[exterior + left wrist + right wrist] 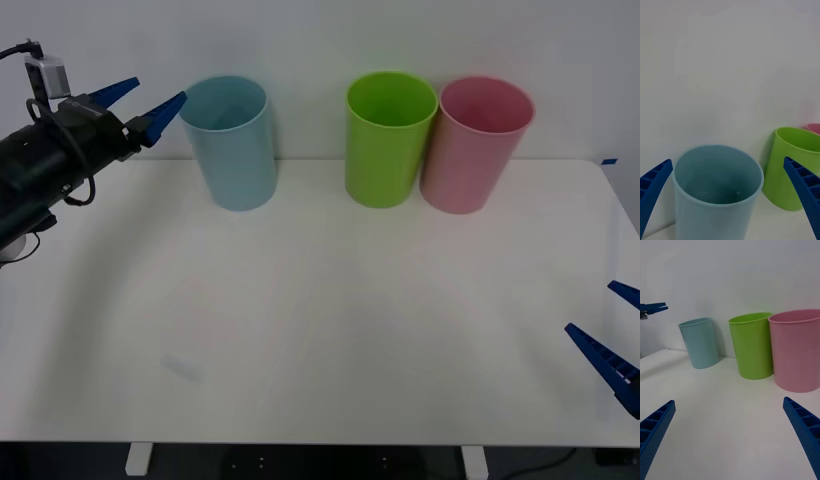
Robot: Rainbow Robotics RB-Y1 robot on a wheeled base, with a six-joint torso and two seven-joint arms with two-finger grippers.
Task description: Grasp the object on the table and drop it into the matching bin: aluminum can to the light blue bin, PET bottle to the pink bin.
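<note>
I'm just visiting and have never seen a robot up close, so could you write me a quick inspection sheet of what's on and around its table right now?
Surface: white table, bare across the middle and front.
Job's things: light blue bin at the back left, pink bin at the back right, both upright. No can or bottle seen on the table.
Clutter: lime green bin close beside the pink one.
Hands: left hand open, raised beside the blue bin's rim, holding nothing; right hand open, low at the table's right edge, holding nothing.
Cables: a black cable loops along the left arm.
Surroundings: plain white wall behind the bins.
</note>
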